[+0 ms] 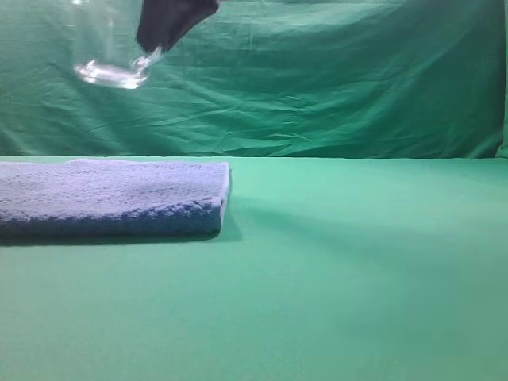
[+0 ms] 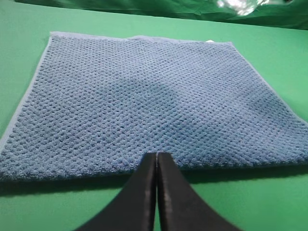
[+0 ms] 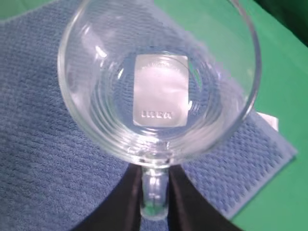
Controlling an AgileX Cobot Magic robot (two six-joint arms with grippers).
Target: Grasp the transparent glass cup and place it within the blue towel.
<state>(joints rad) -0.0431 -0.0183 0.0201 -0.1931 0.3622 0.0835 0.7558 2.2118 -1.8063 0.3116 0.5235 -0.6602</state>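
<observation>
The transparent glass cup [image 3: 159, 72] hangs in the air over the blue towel [image 3: 43, 159]. My right gripper [image 3: 154, 175] is shut on its small loop handle, one finger on each side. In the exterior view the cup [image 1: 111, 73] is high at the top left, above the towel [image 1: 111, 198], and the dark right gripper [image 1: 152, 49] reaches in from the top. The cup glints at the top edge of the left wrist view [image 2: 238, 6]. My left gripper [image 2: 156, 156] is shut and empty, its tips at the near edge of the towel [image 2: 144, 96].
A green cloth covers the table [image 1: 357, 278] and hangs as a backdrop [image 1: 333, 79]. A white label [image 3: 268, 120] sticks out at one corner of the towel. The towel lies on the left side of the table.
</observation>
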